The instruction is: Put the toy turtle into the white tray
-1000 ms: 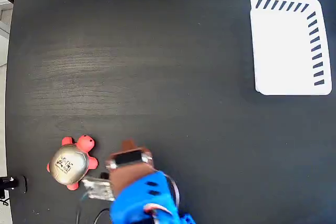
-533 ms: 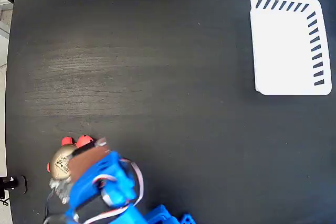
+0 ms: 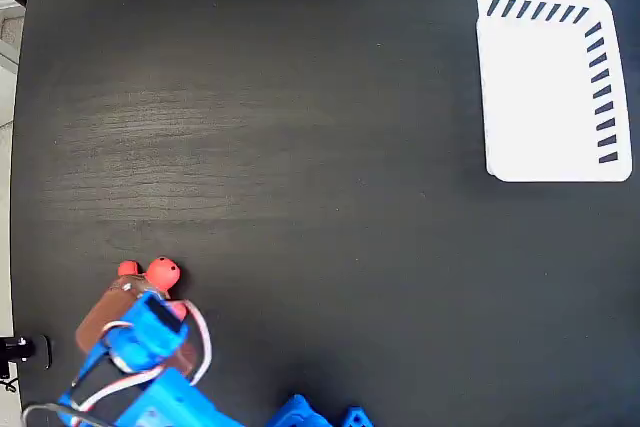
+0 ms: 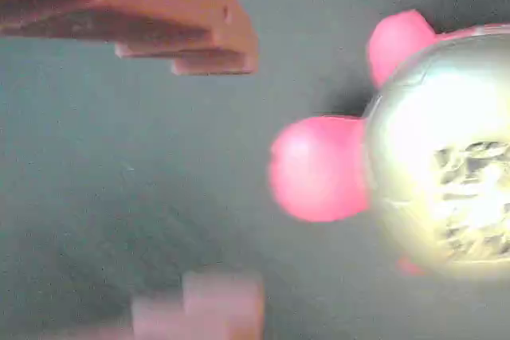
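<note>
The toy turtle [image 3: 160, 273] sits on the dark table [image 3: 300, 147] in the lower left of the fixed view; only its red-pink head and two flippers peep out there, because the blue arm [image 3: 150, 387] and its brown wrist block cover the shell. In the wrist view the turtle [image 4: 414, 165] fills the right side of the frame, its head pointing left and its shiny gold shell with dark print blurred at the right edge. The gripper [image 4: 219, 181] hangs over it with its fingers spread; one brown finger [image 4: 159, 13] crosses the upper left, the other shows blurred at the lower middle, and neither touches the turtle. The white tray [image 3: 540, 137] lies in the upper right of the fixed view, slots along its top and right edges, well apart from the turtle.
</note>
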Available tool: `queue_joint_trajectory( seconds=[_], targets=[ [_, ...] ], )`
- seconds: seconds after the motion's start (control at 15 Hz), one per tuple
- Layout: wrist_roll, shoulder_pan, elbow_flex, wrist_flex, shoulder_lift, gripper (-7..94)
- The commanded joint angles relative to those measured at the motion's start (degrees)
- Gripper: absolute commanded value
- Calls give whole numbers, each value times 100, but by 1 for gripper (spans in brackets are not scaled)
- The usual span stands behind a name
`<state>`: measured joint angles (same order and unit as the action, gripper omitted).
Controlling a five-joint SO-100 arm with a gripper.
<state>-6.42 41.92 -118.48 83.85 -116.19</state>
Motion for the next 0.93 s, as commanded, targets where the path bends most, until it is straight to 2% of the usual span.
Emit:
queue_joint_trajectory(
  seconds=[0.0, 0.33, 0.87],
  targets=[
    [-246, 211, 193, 44, -35, 39],
    [-554, 940, 79, -79, 211, 53],
    [-378, 642, 202, -615, 1670, 53]
  ],
)
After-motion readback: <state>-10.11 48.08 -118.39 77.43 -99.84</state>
